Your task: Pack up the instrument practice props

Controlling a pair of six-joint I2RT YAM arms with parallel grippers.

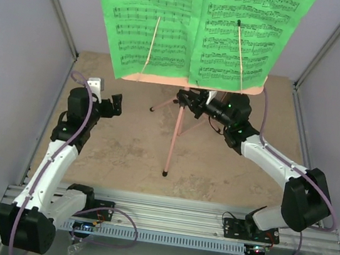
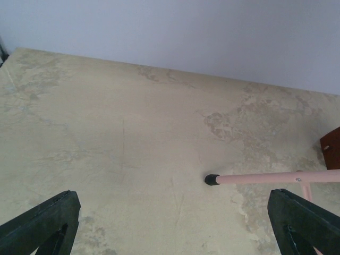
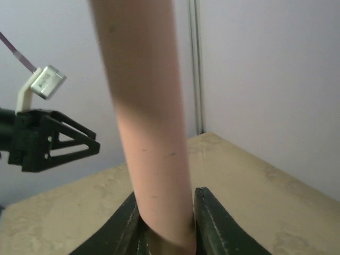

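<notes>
The slim pink tubular music-stand pole (image 3: 151, 122) was clasped by the right fingers (image 3: 212, 226); the left fingers (image 2: 45, 223) were spread wide. A firm, upright grip was judged advisable before lifting.

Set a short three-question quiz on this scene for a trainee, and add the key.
1. True or false: the left gripper holds a green page.
2. What does the right gripper clasp? A) the pink pole of the music stand B) a green page C) a cable
3. How many green pages stand on the music stand?
Key: 1 false, it is open and empty; 2 A; 3 two.
</notes>
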